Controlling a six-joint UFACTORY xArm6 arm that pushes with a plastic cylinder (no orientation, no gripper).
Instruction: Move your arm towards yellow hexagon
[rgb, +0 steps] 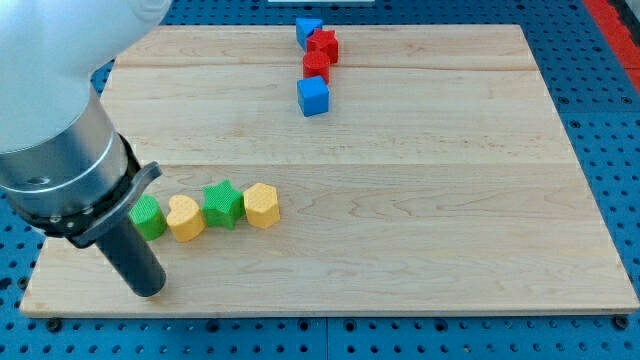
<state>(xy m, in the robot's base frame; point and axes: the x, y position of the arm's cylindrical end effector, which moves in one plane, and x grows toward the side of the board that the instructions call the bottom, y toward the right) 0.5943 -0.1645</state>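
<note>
Nearest the camera, my tip (147, 290) rests on the board (420, 250) close to its bottom-left corner, at the end of a dark rod descending from the large grey-and-white arm (50, 150) that fills the view's top left. No fingers exist on this rod, so there is nothing to spread or pinch.

Just above and to the right of the tip, a row of four blocks runs along the lower left of the board: green block (148, 217), partly hidden behind the rod; yellow heart (185, 218); green star (222, 204); yellow hexagon (261, 205). Neighbours in the row touch or nearly touch. The hexagon is the row's right-hand end, farthest from the tip.

Near the top edge, about mid-width, a second cluster stands well apart from the row: blue block (308, 31), red star (324, 45), red block (316, 66), and blue cube (313, 97) lowest.
</note>
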